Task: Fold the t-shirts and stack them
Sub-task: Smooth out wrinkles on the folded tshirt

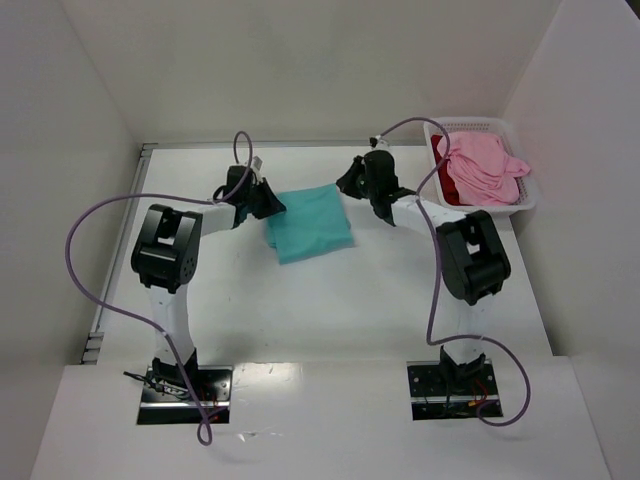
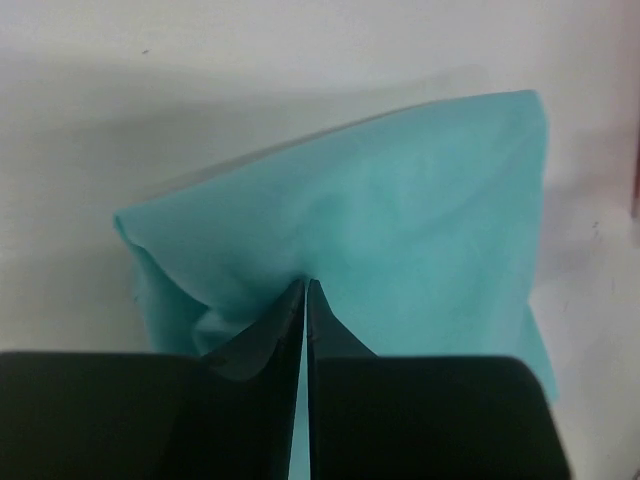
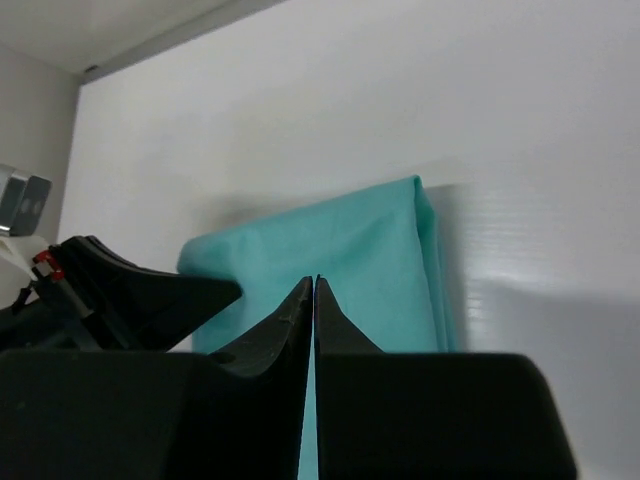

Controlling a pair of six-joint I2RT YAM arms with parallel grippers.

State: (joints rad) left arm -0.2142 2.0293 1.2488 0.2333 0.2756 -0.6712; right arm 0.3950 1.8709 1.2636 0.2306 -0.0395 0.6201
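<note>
A teal t-shirt (image 1: 312, 224), folded into a rough rectangle, lies mid-table between the two arms. At its left edge my left gripper (image 1: 270, 203) is shut just above it. In the left wrist view the teal cloth (image 2: 400, 210) lies loose beneath the closed tips (image 2: 305, 283). My right gripper (image 1: 350, 182) is shut by the shirt's far right corner. In the right wrist view its tips (image 3: 314, 279) hover over smooth teal cloth (image 3: 350, 240) with nothing caught between them. A pink t-shirt (image 1: 485, 165) and a dark red one (image 1: 450, 188) sit in the basket.
The white plastic basket (image 1: 530, 200) stands at the back right against the wall. White walls enclose the table on the left, back and right. Purple cables loop out from both arms. The left gripper's dark body (image 3: 130, 300) shows in the right wrist view.
</note>
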